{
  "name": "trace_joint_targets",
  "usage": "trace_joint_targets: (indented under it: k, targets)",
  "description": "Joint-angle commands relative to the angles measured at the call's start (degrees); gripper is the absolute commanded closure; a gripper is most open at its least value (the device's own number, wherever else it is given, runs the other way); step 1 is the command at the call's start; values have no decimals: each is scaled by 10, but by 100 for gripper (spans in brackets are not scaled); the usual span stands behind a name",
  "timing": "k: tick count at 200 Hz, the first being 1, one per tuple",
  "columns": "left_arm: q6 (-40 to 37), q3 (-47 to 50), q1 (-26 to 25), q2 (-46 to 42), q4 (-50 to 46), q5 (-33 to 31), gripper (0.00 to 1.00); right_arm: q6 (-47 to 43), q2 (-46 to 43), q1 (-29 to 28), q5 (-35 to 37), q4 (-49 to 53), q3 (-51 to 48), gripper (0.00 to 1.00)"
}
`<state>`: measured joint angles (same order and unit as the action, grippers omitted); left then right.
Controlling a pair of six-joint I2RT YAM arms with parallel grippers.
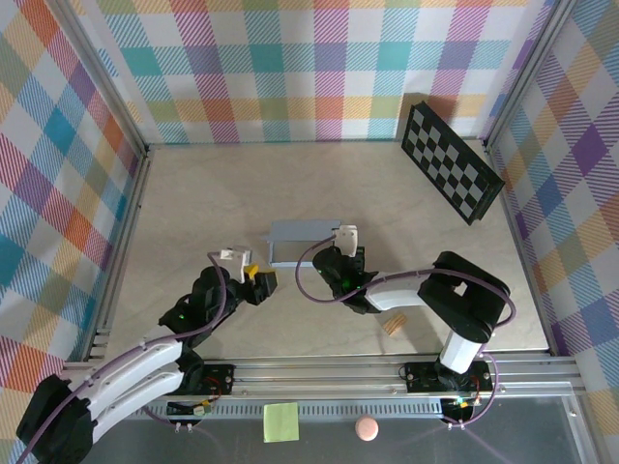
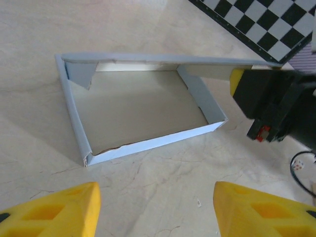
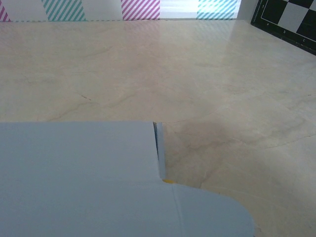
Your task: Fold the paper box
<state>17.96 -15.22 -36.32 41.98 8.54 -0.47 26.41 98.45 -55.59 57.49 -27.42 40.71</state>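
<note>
From above, the paper box (image 1: pixel 303 242) lies mid-worktop (image 1: pixel 193 193) as a thin pale-grey card tray. The right claw (image 1: pixel 334 253) is at its right end and the left claw (image 1: pixel 259 278) is near its front-left corner (a checkerboard panel (image 1: pixel 452 159) leans far right). At the left wrist, the yellow fingertips (image 2: pixel 59 210) are spread and empty, and the box walls are creased. At the right wrist, smooth card with a rounded flap covers the foreground, and that claw is pressed together.

We've got the paper box (image 1: pixel 302 242) at frame centre, the checkerboard panel (image 1: pixel 452 160) upper right. The left gripper (image 1: pixel 259 278) sits lower left of the box, apart; the right gripper (image 1: pixel 339 249) at its right end, seemingly touching.
</note>
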Motion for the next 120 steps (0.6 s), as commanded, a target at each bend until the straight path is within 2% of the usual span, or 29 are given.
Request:
trace_joint_targets:
  k: [1,36,120]
  targets:
    - [42,-77,5,-13,-109,-58,39,13,17,-3,3,40,5,100]
    - [55,-169,22,46,-140,-35,41,18,15,-3,-6,48,9,100]
    - [47,-375,68,337,-162,107,49,44,10,-3,-23,102,23,100]
